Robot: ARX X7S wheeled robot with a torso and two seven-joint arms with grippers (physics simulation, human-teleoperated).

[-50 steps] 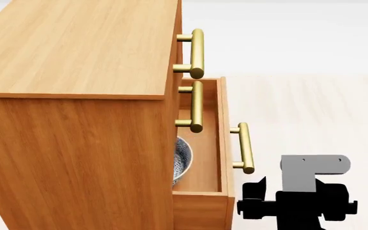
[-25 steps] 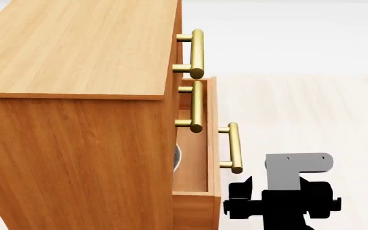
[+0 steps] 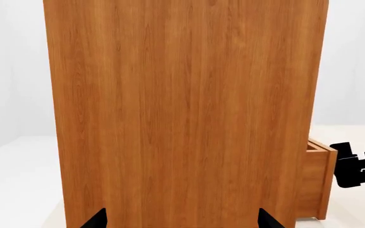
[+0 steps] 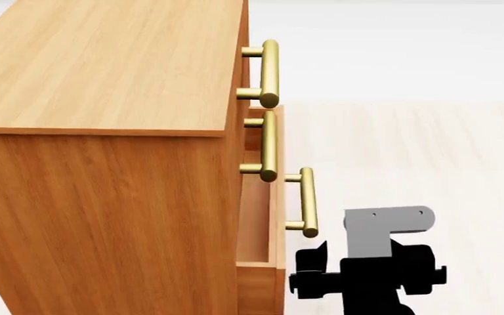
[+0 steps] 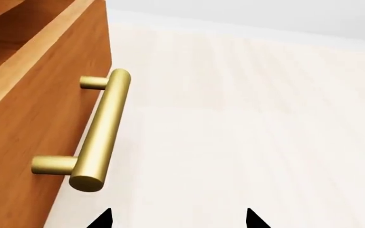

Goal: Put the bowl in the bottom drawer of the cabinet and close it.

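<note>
The orange-brown cabinet (image 4: pixel 103 197) fills the left of the head view. Its bottom drawer (image 4: pixel 275 262) stands out a short way, with its brass handle (image 4: pixel 304 202) facing right. The bowl is hidden inside. My right gripper (image 4: pixel 367 275) sits low, just right of the drawer front and below the handle. In the right wrist view the right gripper (image 5: pixel 177 219) is open and empty, with the handle (image 5: pixel 103 128) beside it. My left gripper (image 3: pixel 181 221) is open, facing the cabinet's side panel (image 3: pixel 182 114) with nothing held. The drawer (image 3: pixel 315 178) and right gripper (image 3: pixel 360 166) show past that panel's edge.
Two upper drawers are shut, and their brass handles (image 4: pixel 270 65) (image 4: pixel 268 146) stick out above the bottom drawer. Pale wood floor (image 4: pixel 409 151) stretches to the right of the cabinet. A white wall stands behind.
The bottom drawer has slid in toward the cabinet, and the bowl seen inside it earlier is now covered. My right gripper has moved left along with the drawer front.
</note>
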